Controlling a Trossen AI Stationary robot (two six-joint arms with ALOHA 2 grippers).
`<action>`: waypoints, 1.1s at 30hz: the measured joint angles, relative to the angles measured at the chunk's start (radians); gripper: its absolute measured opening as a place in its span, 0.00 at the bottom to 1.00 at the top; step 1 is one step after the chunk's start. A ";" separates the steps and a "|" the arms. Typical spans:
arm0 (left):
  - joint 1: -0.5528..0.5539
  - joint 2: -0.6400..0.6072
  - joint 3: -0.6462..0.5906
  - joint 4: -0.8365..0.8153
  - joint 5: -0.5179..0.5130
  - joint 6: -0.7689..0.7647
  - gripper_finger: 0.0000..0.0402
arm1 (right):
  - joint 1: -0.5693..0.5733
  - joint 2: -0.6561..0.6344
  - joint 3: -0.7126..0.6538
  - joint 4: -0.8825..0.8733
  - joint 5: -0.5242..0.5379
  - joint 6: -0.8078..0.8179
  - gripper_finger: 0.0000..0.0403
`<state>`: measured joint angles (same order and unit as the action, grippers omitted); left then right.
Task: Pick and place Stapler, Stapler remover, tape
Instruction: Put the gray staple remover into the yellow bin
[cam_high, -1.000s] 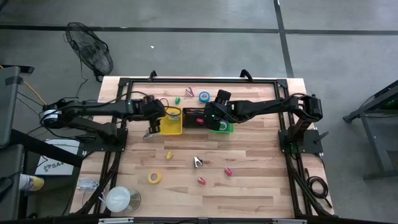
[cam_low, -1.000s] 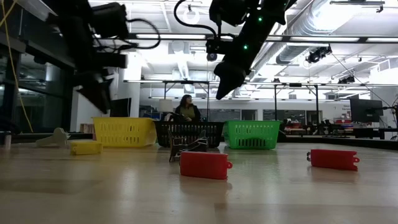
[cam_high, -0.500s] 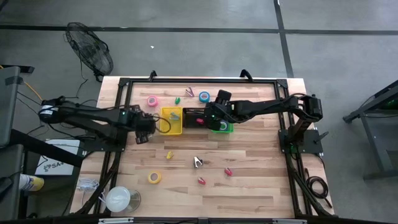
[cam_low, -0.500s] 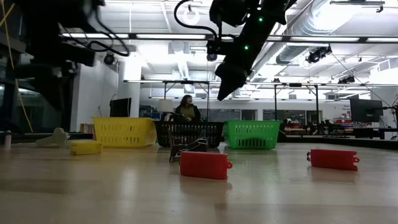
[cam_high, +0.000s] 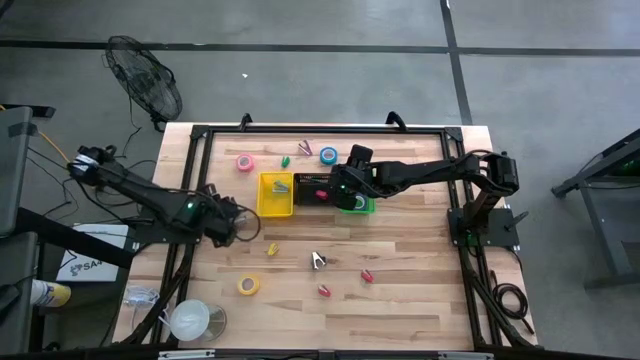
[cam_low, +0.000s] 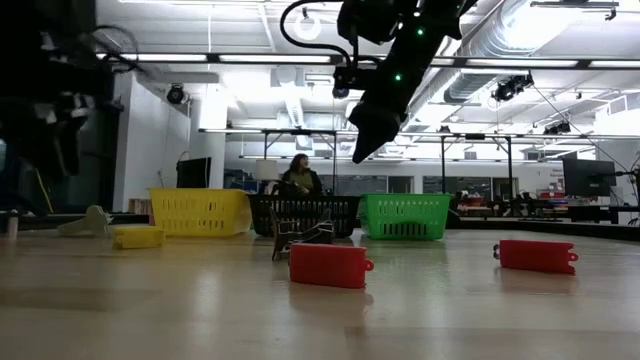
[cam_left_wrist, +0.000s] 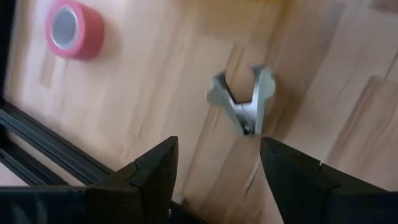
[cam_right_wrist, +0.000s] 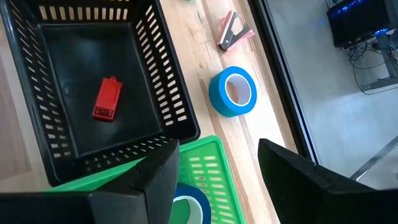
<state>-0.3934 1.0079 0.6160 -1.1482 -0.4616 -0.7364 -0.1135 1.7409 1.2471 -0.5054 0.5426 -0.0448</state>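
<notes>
My left gripper (cam_left_wrist: 219, 149) stands open above the table's left part (cam_high: 243, 229). A silver staple remover (cam_left_wrist: 242, 102) lies on the wood just ahead of its fingers, untouched. A pink tape roll (cam_left_wrist: 74, 30) lies farther off. My right gripper (cam_right_wrist: 217, 155) hangs open over the bins (cam_high: 338, 190), above the green bin (cam_right_wrist: 205, 174), which holds a blue tape roll (cam_right_wrist: 186, 208). A red stapler (cam_right_wrist: 106, 98) lies in the black bin (cam_right_wrist: 155, 74). Another blue tape roll (cam_right_wrist: 233, 92) lies on the table beside the bins.
A yellow bin (cam_high: 276, 193) stands left of the black one. On the near half lie a yellow stapler (cam_high: 271, 248), a staple remover (cam_high: 318, 261), two red staplers (cam_high: 367, 275) (cam_high: 324, 291) and a yellow tape roll (cam_high: 248, 285). A large white roll (cam_high: 190, 320) sits at the near left corner.
My left arm has swung away from the yellow bin toward the table's near left, its wrist rolling as it went. Its gripper has moved toward the near edge, staying open.
</notes>
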 joint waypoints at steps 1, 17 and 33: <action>-0.012 -0.008 -0.013 0.005 -0.008 -0.004 0.55 | 0.000 0.000 0.000 0.000 0.000 -0.003 0.52; -0.032 -0.148 -0.076 0.162 -0.069 -0.042 0.55 | 0.000 0.000 0.000 -0.011 0.000 -0.006 0.52; -0.032 -0.086 -0.076 0.198 -0.021 -0.055 0.60 | 0.000 0.000 0.000 -0.026 0.000 -0.032 0.52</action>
<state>-0.4252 0.9217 0.5400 -0.9502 -0.4827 -0.7912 -0.1134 1.7409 1.2471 -0.5317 0.5429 -0.0770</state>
